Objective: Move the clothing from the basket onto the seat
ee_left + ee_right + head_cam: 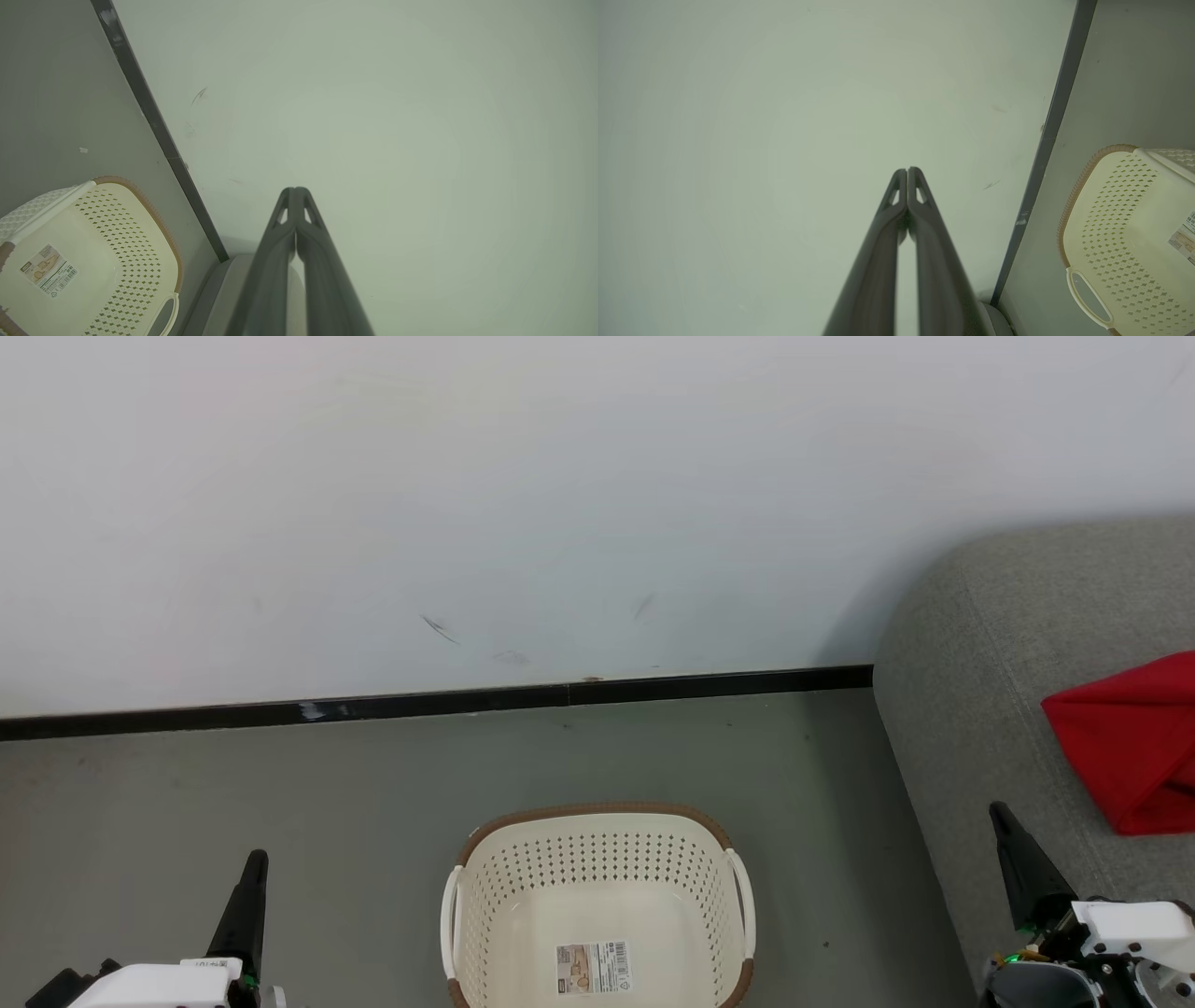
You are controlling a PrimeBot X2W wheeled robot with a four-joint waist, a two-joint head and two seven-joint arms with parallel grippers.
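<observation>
The cream basket (597,873) with its brown rim stands on the floor at the bottom centre, holding nothing but a paper sticker (594,968) on its floor. Red clothing (1130,747) lies on the grey seat (971,709) at the right edge. My left gripper (254,859) rests at the lower left, shut and holding nothing, left of the basket. My right gripper (999,812) stands at the lower right over the seat's front edge, also shut on nothing. In the left wrist view the gripper (295,190) points at the wall with the basket (121,242) at lower left. The right wrist view has its gripper (907,170) tips together, the basket (1125,224) at right.
A white wall (560,504) with a black baseboard (448,702) runs behind the basket. Grey floor (280,784) spreads on both sides of the basket, up to the seat's side on the right.
</observation>
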